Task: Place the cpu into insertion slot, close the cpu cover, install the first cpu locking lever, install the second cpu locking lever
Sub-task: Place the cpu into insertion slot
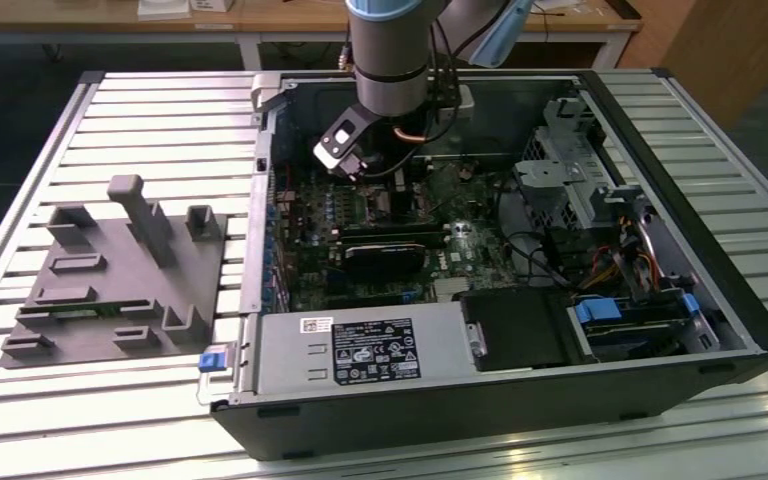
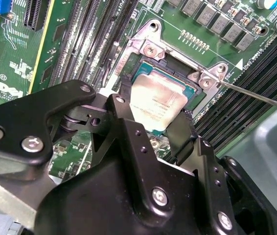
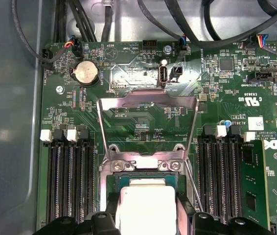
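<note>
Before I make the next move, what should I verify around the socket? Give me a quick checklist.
1. Grip: pincer shut on the cpu, fingers against two opposite edges: ok.
2. cpu cover swung up, off the insertion slot: ok.
3. cpu over the insertion slot, edges roughly square with it: ok.
4. cpu seated flat in the insertion slot: cannot tell; the fingers hide its near edges.
5. locking lever standing out to the side, off the socket: ok.
</note>
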Controlling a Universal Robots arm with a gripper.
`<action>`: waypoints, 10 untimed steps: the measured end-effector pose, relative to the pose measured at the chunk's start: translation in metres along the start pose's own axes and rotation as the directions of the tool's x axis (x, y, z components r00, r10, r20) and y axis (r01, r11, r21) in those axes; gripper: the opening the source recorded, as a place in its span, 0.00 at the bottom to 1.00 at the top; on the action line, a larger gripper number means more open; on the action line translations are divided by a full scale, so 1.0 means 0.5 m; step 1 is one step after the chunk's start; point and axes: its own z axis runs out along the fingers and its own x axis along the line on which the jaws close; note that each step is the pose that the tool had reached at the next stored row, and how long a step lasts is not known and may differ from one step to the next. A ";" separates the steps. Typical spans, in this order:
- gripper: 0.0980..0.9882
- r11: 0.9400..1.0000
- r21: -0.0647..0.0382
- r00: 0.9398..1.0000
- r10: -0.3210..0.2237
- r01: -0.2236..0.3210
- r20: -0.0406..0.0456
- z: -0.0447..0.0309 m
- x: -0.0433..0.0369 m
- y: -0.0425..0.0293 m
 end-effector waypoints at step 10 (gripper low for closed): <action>0.58 1.000 0.000 1.000 0.000 0.000 0.000 0.001 0.000 0.000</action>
